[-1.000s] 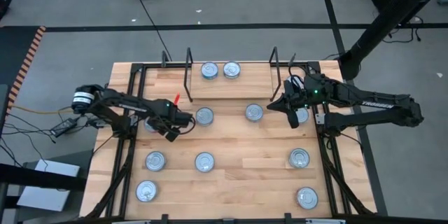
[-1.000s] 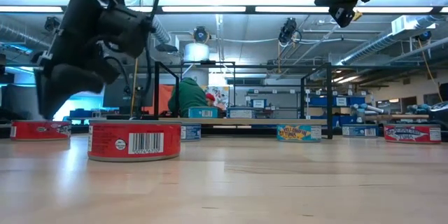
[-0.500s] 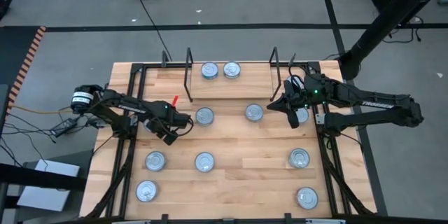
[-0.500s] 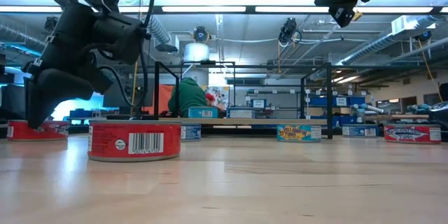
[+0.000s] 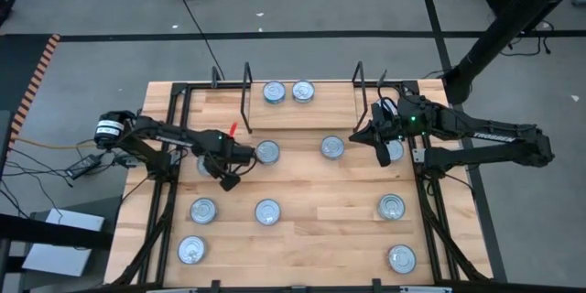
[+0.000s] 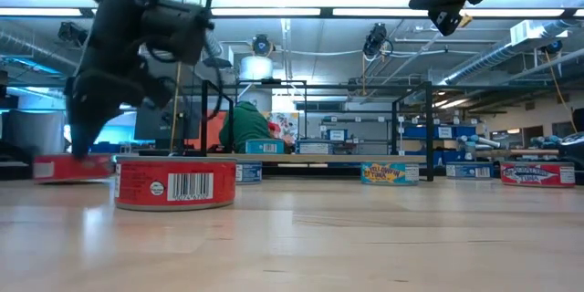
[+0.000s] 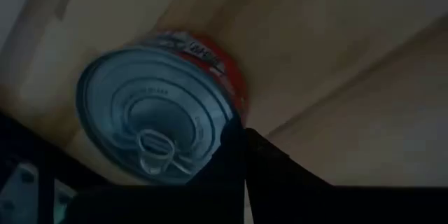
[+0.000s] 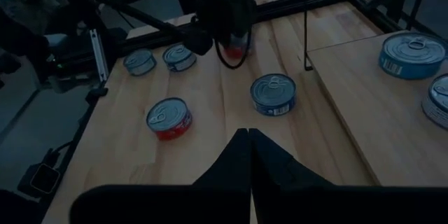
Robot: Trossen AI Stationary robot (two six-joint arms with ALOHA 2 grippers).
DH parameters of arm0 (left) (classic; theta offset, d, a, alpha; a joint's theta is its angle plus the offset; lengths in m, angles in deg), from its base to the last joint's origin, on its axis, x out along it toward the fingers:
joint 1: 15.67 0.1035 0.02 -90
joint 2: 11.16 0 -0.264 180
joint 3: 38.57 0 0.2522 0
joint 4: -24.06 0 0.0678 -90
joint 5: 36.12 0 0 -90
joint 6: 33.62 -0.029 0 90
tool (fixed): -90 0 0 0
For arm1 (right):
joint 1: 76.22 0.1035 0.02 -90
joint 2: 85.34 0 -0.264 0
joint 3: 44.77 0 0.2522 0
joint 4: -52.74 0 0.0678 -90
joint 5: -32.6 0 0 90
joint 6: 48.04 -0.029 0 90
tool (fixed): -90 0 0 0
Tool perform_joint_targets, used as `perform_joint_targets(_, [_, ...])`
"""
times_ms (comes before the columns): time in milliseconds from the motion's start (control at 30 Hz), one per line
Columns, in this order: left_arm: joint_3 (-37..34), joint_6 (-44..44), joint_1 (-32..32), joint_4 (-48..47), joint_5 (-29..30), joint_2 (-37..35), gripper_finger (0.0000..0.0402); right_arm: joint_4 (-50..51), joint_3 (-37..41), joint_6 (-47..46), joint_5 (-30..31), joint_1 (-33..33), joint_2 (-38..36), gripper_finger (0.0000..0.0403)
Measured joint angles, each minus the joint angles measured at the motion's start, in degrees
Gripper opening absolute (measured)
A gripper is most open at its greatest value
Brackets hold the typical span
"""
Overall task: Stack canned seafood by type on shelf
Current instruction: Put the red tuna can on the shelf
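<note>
A red-sided tin of the canned seafood, silver lid up, stands flat on the table's left part. My left gripper points straight down and is shut, its tips at this tin's rim, with nothing between the fingers. Two tins stand side by side on the shelf between its black wire uprights. My right gripper hangs shut and holds nothing, high above the table by the right upright. Several more tins lie spread over the board, one with a barcode nearest the low camera. My left gripper meets the red tin with its shut fingertips at the lid's rim, on one side of the tin. The fingers come from above, pointing down. The tin stays flat on the table, not lifted; it is not between the fingers.
Loose tins stand at mid-table, in the near left and the near right. Black frame rails run along both table sides. A person sits in the room beyond the shelf.
My left gripper has shut beside the red tin without taking it, and its wrist has rolled. It swung a little left and then back right over the tin. The tin has slid a short way along the table toward the right.
</note>
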Motion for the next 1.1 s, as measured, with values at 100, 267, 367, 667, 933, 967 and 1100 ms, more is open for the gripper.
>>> perform_joint_targets(100, [3.2, -1.7, 0.0, -0.2, 0.0, 0.0, 0.0002, 0.0, 0.0, 0.0, 0.0, 0.0, 0.0, 0.0003])
perform_joint_targets(267, [8.7, -4.1, -0.4, 0.2, 0.0, 0.0, 0.0001, 0.0, 0.0, 0.0, 0.0, 0.0, -0.1, 0.0003])
perform_joint_targets(367, [12.8, -7.3, -1.3, 0.1, -0.2, 0.0, 0.0001, 0.0, 0.0, 0.0, -0.3, 0.0, -0.1, 0.0003])
perform_joint_targets(667, [23.0, -13.6, -3.5, 8.1, -2.6, -0.1, 0.0001, 0.0, 0.0, 0.0, -0.5, 0.0, -0.1, 0.0003])
perform_joint_targets(933, [23.1, -13.6, -6.7, 11.5, -5.1, -0.1, 0.0025, 0.0, 0.0, -0.5, -0.5, 0.0, -0.1, 0.0012])
perform_joint_targets(967, [22.6, -13.6, -7.3, 11.4, -4.7, -0.1, 0.0034, 0.0, 0.0, -0.6, -0.5, 0.0, -0.1, 0.0016])
perform_joint_targets(1100, [20.3, -13.6, -10.8, 12.2, -1.7, -0.2, 0.0073, 0.0, 0.0, -0.6, -0.5, 0.0, -0.1, 0.0026])
